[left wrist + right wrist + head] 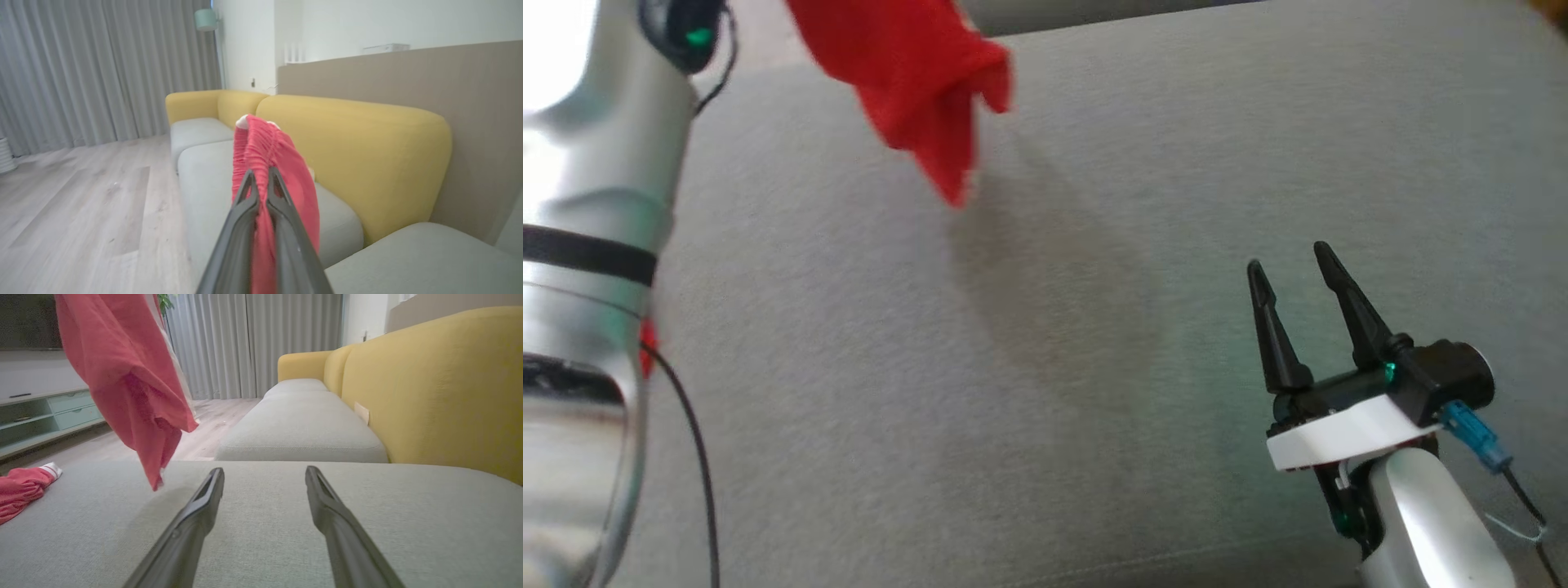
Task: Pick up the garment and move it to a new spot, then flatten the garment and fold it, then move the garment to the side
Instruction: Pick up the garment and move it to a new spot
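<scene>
Living room: sofa, curtains.

Head camera downward, wrist cameras along sofa

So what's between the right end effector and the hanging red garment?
Just bare grey cushion: the head view shows nothing lying on it between the open right end effector and the garment hanging at the top, left of centre.

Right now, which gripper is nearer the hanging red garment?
Left. The left gripper is shut on the hanging red garment; the right gripper stands open over the grey cushion, apart from the garment.
</scene>
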